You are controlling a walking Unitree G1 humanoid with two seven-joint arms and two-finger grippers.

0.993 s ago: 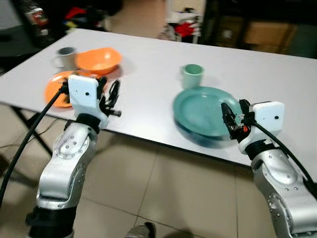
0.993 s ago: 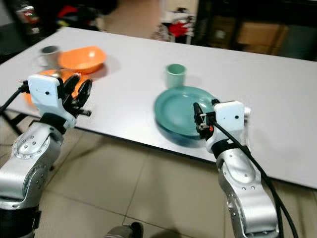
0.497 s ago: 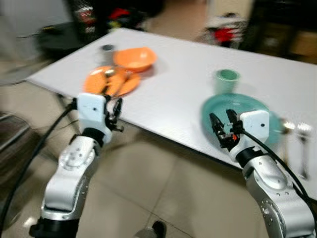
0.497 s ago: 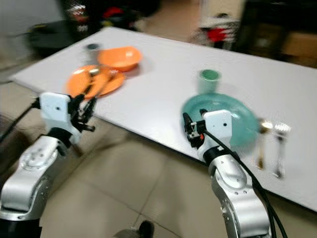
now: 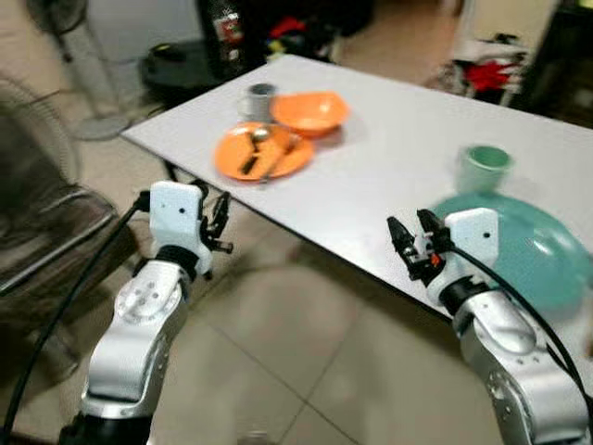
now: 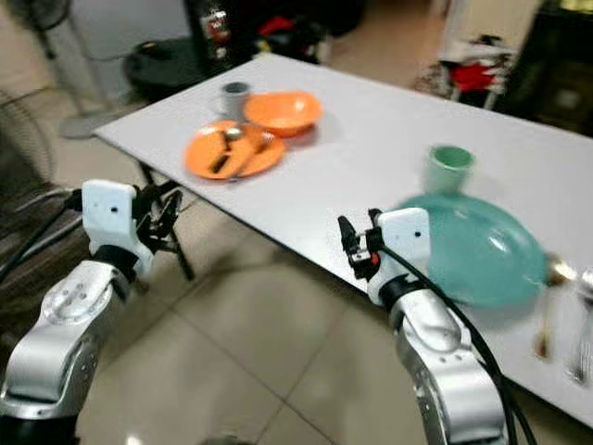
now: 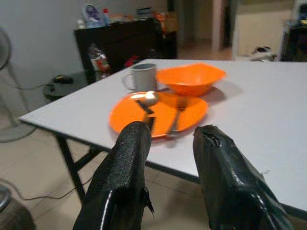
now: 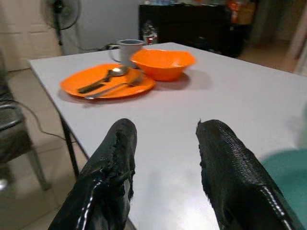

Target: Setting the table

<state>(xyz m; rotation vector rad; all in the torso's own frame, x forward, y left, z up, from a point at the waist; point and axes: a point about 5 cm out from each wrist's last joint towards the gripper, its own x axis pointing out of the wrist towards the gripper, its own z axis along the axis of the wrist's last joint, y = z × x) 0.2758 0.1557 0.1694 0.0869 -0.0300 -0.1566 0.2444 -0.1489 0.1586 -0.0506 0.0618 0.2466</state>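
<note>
Both tools, left [image 5: 220,225] and right [image 5: 414,244], gape empty, short of the orange plate [image 5: 263,153].

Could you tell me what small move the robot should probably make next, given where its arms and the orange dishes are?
Probably a short step toward the table corner. Both the left tool and right tool are open, empty, and short of the table edge, while the orange plate carrying a spoon and fork lies farther in, beside the orange bowl and grey mug.

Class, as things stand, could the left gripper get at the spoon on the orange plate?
Probably yes: the left gripper is open and faces the spoon on the orange plate, with nothing between them, though it hangs off the table's edge.
</note>
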